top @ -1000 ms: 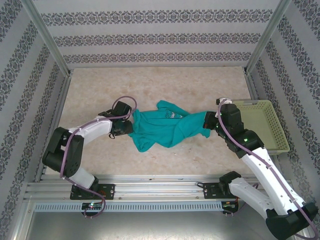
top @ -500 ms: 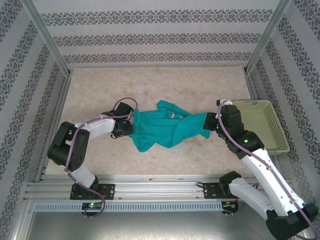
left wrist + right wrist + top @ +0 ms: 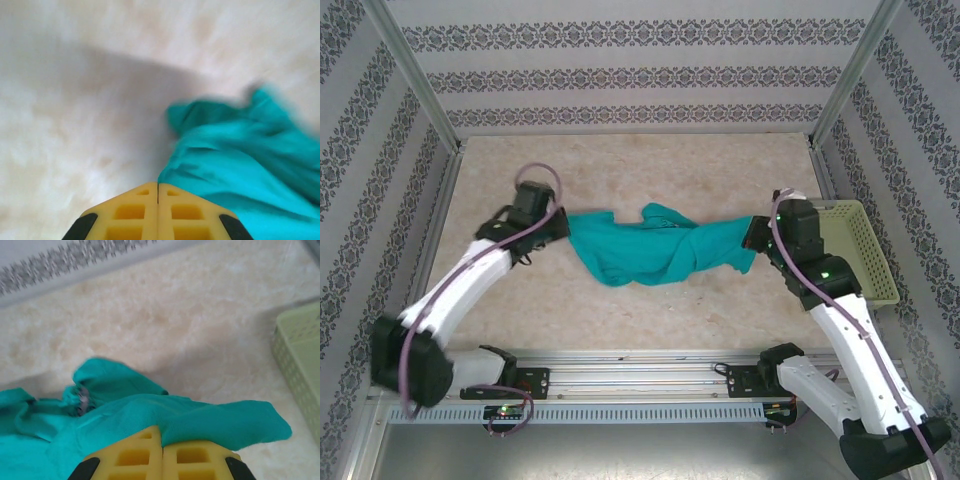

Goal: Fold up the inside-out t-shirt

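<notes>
The teal t-shirt (image 3: 650, 250) stretched, bunched, across the middle of the overhead frame above the worktop (image 3: 650, 170), my left fingers (image 3: 131, 214) and right fingers (image 3: 134, 456) each pinching one end; I judged an even, gentle outward pull would spread it.

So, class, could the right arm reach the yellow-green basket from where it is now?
Probably yes: the basket sits right beside it, nothing between, but the right gripper is shut on the t-shirt.

Green basket (image 3: 868, 250) on beige table (image 3: 650, 165)
</notes>
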{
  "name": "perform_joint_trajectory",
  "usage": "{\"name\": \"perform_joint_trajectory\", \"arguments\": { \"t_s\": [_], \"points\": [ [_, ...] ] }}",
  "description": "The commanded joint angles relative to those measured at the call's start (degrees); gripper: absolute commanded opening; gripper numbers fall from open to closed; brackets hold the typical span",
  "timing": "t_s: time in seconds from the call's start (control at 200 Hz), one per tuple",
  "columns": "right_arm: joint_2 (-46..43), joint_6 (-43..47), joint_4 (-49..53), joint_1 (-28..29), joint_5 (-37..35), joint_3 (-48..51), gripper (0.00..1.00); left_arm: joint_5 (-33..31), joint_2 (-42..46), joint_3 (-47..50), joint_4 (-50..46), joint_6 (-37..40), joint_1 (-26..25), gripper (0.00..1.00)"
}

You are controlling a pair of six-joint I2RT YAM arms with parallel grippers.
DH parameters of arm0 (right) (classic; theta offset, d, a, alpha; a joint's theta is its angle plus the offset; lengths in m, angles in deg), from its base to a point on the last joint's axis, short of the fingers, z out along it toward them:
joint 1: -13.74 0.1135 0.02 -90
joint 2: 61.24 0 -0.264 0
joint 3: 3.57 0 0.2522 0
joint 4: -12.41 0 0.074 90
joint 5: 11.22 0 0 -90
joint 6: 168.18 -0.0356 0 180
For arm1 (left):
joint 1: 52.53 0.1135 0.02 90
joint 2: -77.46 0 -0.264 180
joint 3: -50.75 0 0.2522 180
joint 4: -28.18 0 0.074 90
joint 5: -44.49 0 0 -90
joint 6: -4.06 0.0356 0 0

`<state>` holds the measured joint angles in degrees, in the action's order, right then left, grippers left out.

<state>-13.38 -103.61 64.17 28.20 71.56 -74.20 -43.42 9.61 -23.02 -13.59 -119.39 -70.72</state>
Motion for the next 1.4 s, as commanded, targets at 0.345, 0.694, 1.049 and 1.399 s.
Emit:
{"name": "perform_joint_trajectory", "arguments": {
  "t_s": [0.345, 0.694, 1.049, 1.399],
  "points": [
    [-7.98, 5.80, -10.99, -0.79, 12.34, 4.89, 0.00, -5.41, 5.48, -3.38, -6.44, 2.24, 5.80, 0.00],
    [-7.84, 6.40, -11.19, -1.01, 9.69, 3.46, 0.02, -1.38, 9.32, -11.01, -10.17, 1.37, 12.16, 0.00],
    [14.32, -1.71, -15.63, -0.98, 17.63, 10.92, 0.07, -1.27, 3.80, 0.13, -12.83, -0.82, 12.20, 0.00],
    [20.97, -3.98, -12.77, 1.78, 6.80, 11.15, 0.63, -3.48, 4.14, 7.32, -11.50, -1.09, 12.26, 0.00]
  ]
}}
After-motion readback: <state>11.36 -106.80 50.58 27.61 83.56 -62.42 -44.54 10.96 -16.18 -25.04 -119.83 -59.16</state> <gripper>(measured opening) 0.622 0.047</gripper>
